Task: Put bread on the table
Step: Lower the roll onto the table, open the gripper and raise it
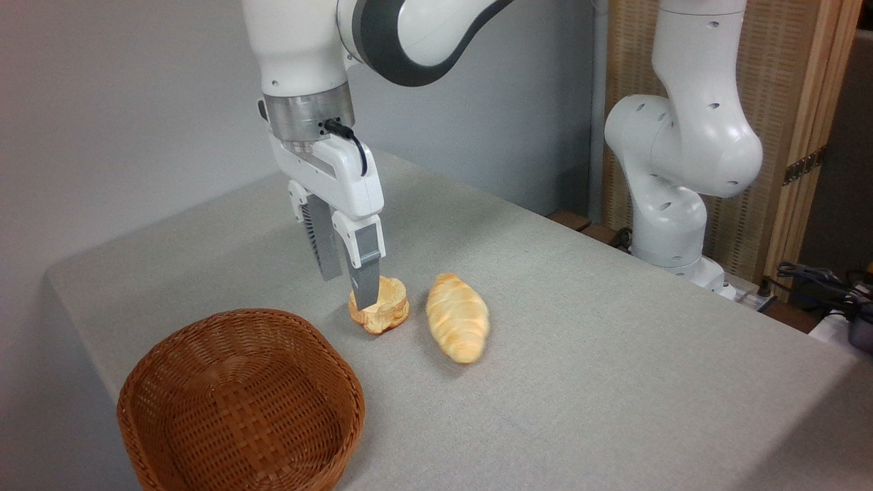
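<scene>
The bread, a long golden-brown roll with pale stripes, lies flat on the grey-green cloth of the table, right of centre. To its left sits a smaller round bun, slightly tilted on the cloth. My gripper points straight down just left of the bun, open, with bare cloth showing between its fingers. The nearer finger covers the bun's left edge; whether it touches the bun I cannot tell. The bread is a short gap away from the bun and apart from the gripper.
A brown wicker basket stands at the front left, with nothing inside it. The arm's white base rises at the table's far right edge, with cables beyond it. A grey wall runs behind the table.
</scene>
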Action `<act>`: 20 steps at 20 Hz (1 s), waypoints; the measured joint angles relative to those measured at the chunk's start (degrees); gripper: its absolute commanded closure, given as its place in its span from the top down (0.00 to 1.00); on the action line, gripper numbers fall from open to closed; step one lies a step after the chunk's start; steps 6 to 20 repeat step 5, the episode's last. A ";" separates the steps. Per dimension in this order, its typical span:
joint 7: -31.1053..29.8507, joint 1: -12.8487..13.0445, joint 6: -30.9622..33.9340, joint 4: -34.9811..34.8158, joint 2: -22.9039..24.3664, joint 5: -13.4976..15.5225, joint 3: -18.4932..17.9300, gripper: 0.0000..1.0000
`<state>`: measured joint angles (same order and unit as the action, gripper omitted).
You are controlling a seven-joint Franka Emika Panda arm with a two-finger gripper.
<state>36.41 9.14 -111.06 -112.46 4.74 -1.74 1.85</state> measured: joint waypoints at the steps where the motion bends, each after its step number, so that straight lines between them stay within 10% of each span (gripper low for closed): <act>1: -0.23 -0.08 -0.17 0.70 0.01 1.01 -0.70 1.00; 20: -2.25 -0.39 -0.19 2.31 0.02 4.62 -2.50 1.00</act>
